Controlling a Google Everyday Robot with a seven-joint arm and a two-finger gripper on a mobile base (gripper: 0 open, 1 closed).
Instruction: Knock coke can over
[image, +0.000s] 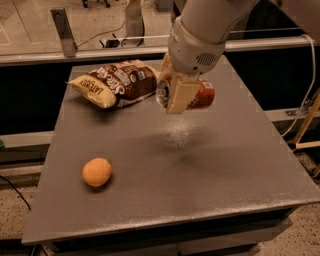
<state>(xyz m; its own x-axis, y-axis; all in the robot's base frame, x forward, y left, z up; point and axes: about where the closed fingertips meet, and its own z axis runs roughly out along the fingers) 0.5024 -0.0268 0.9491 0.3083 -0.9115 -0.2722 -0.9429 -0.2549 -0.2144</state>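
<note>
The red coke can is held on its side in the air above the middle back of the grey table, its silver top facing left. My gripper is shut on the can, with a cream finger across its front. The white arm comes down from the top of the view. The can's shadow lies on the table just below it.
A brown and yellow chip bag lies at the back left of the table, just left of the gripper. A round orange fruit sits at the front left. A metal rail runs behind the table.
</note>
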